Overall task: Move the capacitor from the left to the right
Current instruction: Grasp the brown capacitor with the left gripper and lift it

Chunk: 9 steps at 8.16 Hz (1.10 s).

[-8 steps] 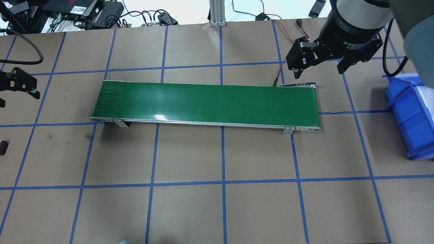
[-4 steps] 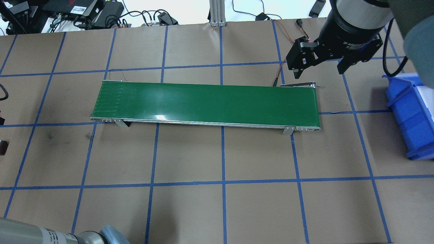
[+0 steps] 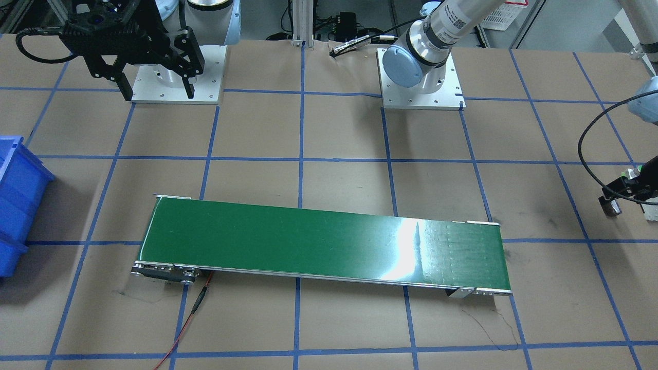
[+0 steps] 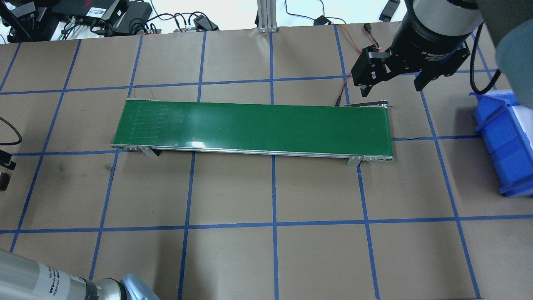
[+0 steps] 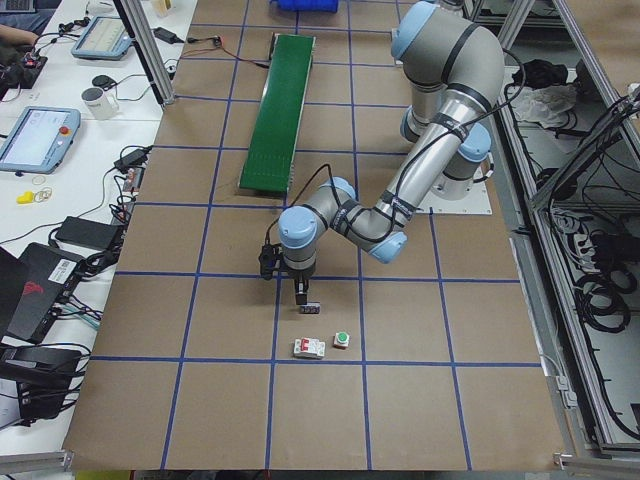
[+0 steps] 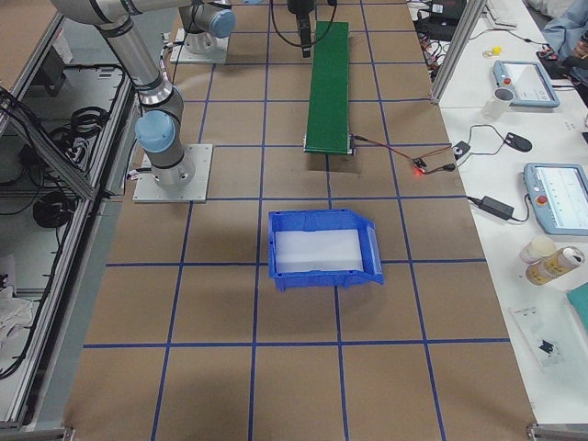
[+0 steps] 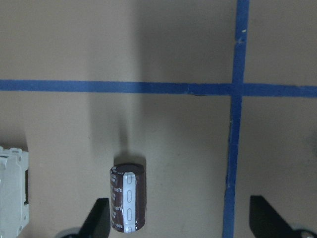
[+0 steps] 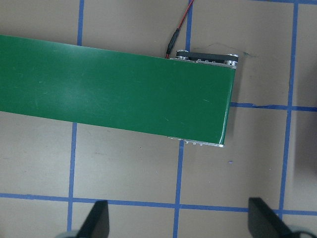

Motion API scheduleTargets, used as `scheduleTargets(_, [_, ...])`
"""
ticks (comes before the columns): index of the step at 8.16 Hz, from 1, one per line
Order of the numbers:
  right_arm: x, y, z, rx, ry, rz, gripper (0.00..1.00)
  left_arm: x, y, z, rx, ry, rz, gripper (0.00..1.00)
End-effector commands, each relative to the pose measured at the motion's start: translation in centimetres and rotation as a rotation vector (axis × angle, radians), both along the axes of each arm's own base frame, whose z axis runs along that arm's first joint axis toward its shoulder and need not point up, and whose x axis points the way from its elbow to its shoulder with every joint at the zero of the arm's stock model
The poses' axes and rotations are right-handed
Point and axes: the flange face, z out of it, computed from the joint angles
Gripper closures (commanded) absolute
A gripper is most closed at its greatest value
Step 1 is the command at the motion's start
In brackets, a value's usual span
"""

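The capacitor (image 7: 127, 198), a stubby black-brown cylinder with pale grey stripes, sits on the brown table paper. It also shows in the exterior left view (image 5: 311, 308) and at the left edge of the overhead view (image 4: 3, 181). My left gripper (image 7: 181, 223) is open and hovers over it. The capacitor lies between the fingers, close to the left finger (image 7: 99, 218), and I see no contact. From the side, the left gripper (image 5: 283, 282) is just above it. My right gripper (image 4: 391, 81) is open and empty above the far right end of the green conveyor (image 4: 254, 127).
A pale grey-white blocky part (image 5: 308, 347) and a small white part with a green cap (image 5: 342, 340) lie near the capacitor. The blocky part shows at the left wrist view's left edge (image 7: 12, 193). A blue bin (image 4: 506, 141) stands at the right. My left arm's elbow (image 4: 62, 285) is at the bottom left.
In the overhead view my left gripper has moved from the upper left down toward the capacitor at the left edge. Its elbow has come into the bottom left corner. The right arm has not moved.
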Motion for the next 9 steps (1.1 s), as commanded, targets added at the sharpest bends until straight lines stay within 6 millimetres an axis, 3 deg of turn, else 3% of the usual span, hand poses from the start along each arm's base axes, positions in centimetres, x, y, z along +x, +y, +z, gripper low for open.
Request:
scheduleTargets(1, [0.0, 0.0, 0.0, 0.0, 0.0, 0.0, 0.0, 0.9, 0.1, -2.0, 0.026, -0.014, -0.021, 0.0])
scheduleTargets(3, [0.0, 0.0, 0.0, 0.0, 0.0, 0.0, 0.0, 2.0, 0.7, -4.8, 0.05, 0.02, 0.001, 0.0])
scheduleTargets(7, [0.0, 0.0, 0.0, 0.0, 0.0, 0.0, 0.0, 3.2, 1.5, -5.5, 0.074, -0.013, 0.013, 0.02])
scheduleTargets(8, [0.0, 0.0, 0.0, 0.0, 0.0, 0.002, 0.0, 3.3, 1.4, -6.1, 0.073, -0.016, 0.013, 0.14])
scheduleTargets(9, [0.0, 0.0, 0.0, 0.0, 0.0, 0.002, 0.0, 3.4, 1.4, -6.3, 0.08, -0.021, 0.01, 0.37])
